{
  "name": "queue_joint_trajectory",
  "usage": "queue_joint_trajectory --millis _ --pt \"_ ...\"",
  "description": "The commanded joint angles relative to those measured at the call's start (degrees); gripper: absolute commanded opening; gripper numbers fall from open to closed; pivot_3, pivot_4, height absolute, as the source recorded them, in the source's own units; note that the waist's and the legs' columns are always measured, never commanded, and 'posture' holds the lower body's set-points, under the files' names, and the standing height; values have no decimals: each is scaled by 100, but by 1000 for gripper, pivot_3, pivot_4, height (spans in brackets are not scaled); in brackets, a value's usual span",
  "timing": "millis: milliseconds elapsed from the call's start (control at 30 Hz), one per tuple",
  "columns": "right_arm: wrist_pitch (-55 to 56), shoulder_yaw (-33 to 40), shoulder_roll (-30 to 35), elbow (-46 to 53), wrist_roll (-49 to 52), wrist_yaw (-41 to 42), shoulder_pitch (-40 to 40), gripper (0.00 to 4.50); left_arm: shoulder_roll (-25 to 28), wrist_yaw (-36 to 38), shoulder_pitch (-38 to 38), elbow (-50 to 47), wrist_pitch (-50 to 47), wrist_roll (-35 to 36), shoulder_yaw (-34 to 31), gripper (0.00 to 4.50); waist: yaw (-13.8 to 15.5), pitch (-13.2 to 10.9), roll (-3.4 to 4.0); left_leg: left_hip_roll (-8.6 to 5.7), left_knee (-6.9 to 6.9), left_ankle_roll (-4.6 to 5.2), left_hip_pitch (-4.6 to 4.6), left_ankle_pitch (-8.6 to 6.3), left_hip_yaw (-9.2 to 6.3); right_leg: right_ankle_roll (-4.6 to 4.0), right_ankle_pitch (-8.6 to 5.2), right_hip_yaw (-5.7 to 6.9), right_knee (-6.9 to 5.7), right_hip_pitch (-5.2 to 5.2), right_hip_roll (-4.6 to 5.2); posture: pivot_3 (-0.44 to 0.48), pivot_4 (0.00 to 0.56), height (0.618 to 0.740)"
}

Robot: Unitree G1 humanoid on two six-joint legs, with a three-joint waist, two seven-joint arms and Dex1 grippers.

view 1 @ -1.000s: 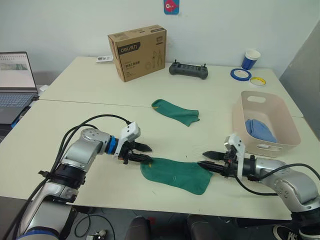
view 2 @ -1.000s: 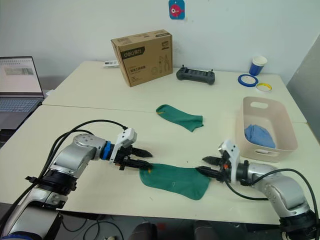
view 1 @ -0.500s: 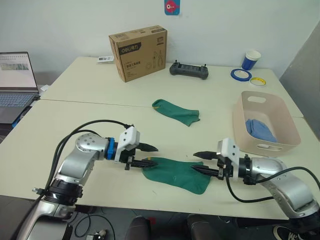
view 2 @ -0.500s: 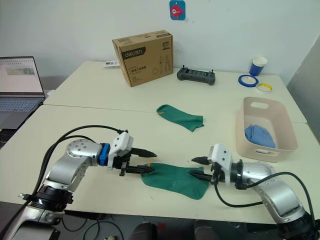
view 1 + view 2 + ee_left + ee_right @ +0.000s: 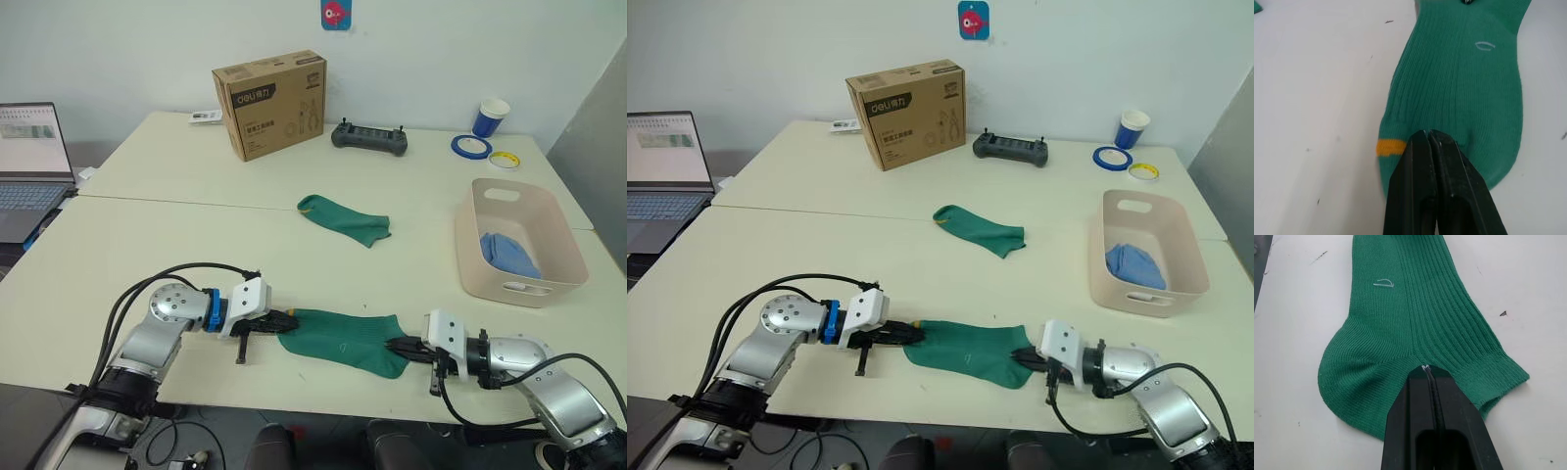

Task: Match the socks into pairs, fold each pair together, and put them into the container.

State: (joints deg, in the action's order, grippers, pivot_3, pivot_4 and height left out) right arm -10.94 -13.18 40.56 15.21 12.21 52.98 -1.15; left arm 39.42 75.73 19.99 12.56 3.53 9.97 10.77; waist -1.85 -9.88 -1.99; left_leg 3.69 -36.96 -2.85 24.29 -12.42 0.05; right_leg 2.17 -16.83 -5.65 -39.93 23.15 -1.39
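- Left gripper (image 5: 284, 320) is shut tight on top of the toe end of the near green sock (image 5: 343, 339), right by the yellow stripe (image 5: 1390, 147); in the left wrist view the two black fingers (image 5: 1418, 196) are pressed together on top of the fabric.
- Right gripper (image 5: 397, 346) is doing the same at the other end, jaws closed flat on the cuff/heel side of that sock, no gap showing in the right wrist view.
- So the sock is flat under both grippers, lying along the front edge of the table (image 5: 147, 245).
- Second green sock (image 5: 345, 219) sits alone mid-table, well apart from the near one, yellowish tip pointing toward the cardboard box (image 5: 270, 102).
- Pink container (image 5: 519, 240) is off to the robot's right, with a folded light blue bundle (image 5: 507, 255) inside.
- Back of the table: black controller (image 5: 369, 136), blue cup (image 5: 491, 116), two tape rolls (image 5: 471, 146). Laptop (image 5: 29, 157) on the far left.
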Motion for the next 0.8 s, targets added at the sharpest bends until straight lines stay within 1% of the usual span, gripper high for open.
queue_joint_trajectory --millis 33,100,233,333,433,533,633,800 --pt "20 258 154 85 27 72 103 0 63 -3 -26 257 221 -114 -24 59 0 1 0 0 0 0 -2 0 1 0 0 0 0 -1 0 0 150 740" --pt "7 381 234 188 120 126 225 0 33 0 4 222 156 6 -69 59 1 1 0 0 0 0 -10 0 3 0 0 -2 0 -8 1 0 150 740" --pt "-470 747 195 807 775 131 314 0 57 176 100 -85 -145 454 -255 59 -17 1 1 1 2 0 -13 0 4 -1 0 -3 -3 -8 0 0 150 740" --pt "-670 743 192 1093 863 98 246 0 117 350 89 -394 -302 678 -323 59 -28 1 1 3 2 0 -13 0 0 0 0 -2 -4 -8 -3 0 150 740" --pt "-760 556 65 1111 731 -30 99 0 122 386 -7 -769 -438 774 -269 59 -16 1 0 2 2 0 -13 0 2 0 0 -3 -3 -9 -2 0 150 740" --pt "-715 259 -84 991 529 -46 28 0 36 398 -150 -1083 -407 677 -76 59 -14 1 1 1 2 0 -13 0 5 0 -1 -5 -2 -8 0 0 150 740" --pt "-781 -8 -175 828 392 -19 -8 0 -16 336 -208 -862 26 272 139 59 -2 1 1 1 2 0 -14 0 3 -1 -1 -4 -2 -8 -1 0 150 740" --pt "-764 -343 110 858 72 158 201 0 82 223 -305 -521 325 -155 286 59 -1 1 1 0 2 0 -14 0 5 -2 -1 -6 -2 -7 0 0 150 740"
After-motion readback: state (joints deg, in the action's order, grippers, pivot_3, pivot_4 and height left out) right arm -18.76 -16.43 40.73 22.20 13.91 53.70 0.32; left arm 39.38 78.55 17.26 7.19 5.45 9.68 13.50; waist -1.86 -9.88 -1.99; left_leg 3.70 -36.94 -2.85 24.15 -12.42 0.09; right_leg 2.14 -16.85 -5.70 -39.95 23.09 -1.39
